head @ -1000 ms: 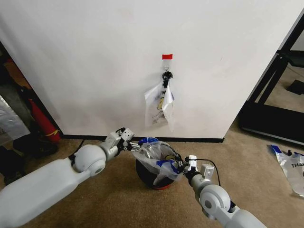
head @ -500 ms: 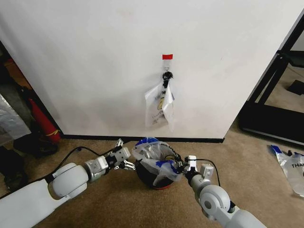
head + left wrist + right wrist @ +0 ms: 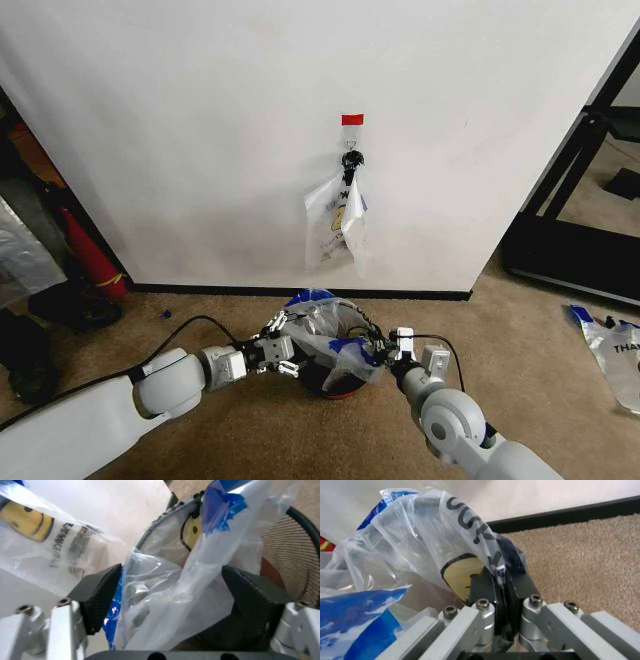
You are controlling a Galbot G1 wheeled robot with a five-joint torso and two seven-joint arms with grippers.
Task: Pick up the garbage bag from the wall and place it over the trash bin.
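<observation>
The garbage bag [image 3: 322, 325], see-through with blue edges, is bunched over the trash bin [image 3: 335, 385] on the carpet below the wall [image 3: 200, 150]. My left gripper [image 3: 281, 352] is low at the bin's left rim. In the left wrist view it [image 3: 172, 579] is open, and the garbage bag [image 3: 170, 603] hangs between its dark pads [image 3: 102, 594] beside the bin's mesh wall [image 3: 287, 543]. My right gripper [image 3: 381, 350] holds the right side; it [image 3: 500, 588] is shut on the bag's film [image 3: 420, 536].
Same-print bags [image 3: 338, 225] hang from a black hook [image 3: 351, 158] under red tape [image 3: 352, 119]. A like bag [image 3: 612, 348] lies flat on the carpet at right, near a black frame [image 3: 575, 170]. Dark clutter and a red object [image 3: 90, 262] stand at left.
My left arm has dropped and swung in from the bin's upper left to its left rim, with the bag now between its fingers. The right gripper has held still.
</observation>
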